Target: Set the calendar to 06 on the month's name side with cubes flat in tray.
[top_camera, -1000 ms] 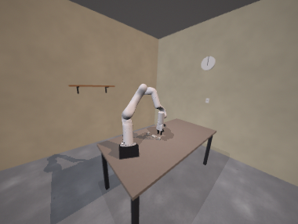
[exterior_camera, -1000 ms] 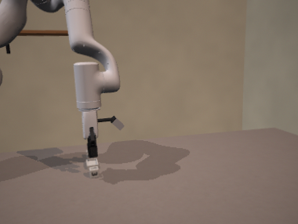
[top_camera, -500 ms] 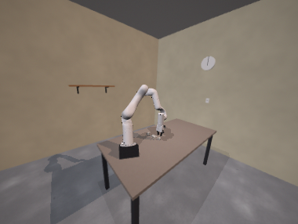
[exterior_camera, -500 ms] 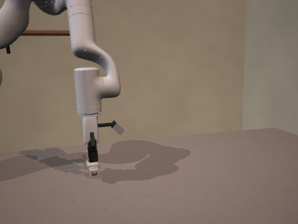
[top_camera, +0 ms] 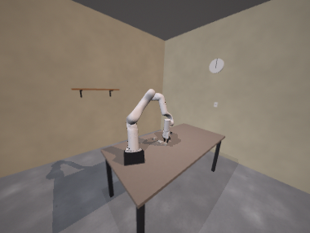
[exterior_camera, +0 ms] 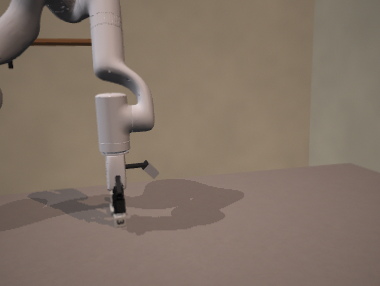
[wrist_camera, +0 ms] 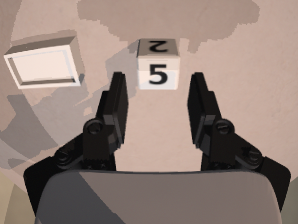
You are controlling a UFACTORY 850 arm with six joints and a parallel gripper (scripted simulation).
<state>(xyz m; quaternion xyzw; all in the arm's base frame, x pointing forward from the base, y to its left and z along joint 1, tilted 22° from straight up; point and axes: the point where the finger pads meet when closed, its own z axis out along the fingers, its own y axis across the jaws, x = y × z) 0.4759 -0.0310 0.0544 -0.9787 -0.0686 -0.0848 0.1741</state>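
A white cube (wrist_camera: 158, 66) lies on the table, showing a 5 on the side facing me and a 2 on the side beyond it. In the exterior view the cube (exterior_camera: 120, 220) is a small pale block right under the fingers. My gripper (wrist_camera: 158, 87) (exterior_camera: 119, 210) (top_camera: 165, 140) is half open and empty, pointing straight down just above the cube, with one finger on each side of it. A pale rectangular tray (wrist_camera: 43, 66) lies flat to the left of the cube, with nothing in it. I see a second cube.
The brown table (top_camera: 179, 156) (exterior_camera: 280, 235) stretches wide to the right of the gripper. The arm's black base (top_camera: 134, 157) stands near the table's left edge. A wall shelf (top_camera: 95, 90) and a clock (top_camera: 216, 65) are far off.
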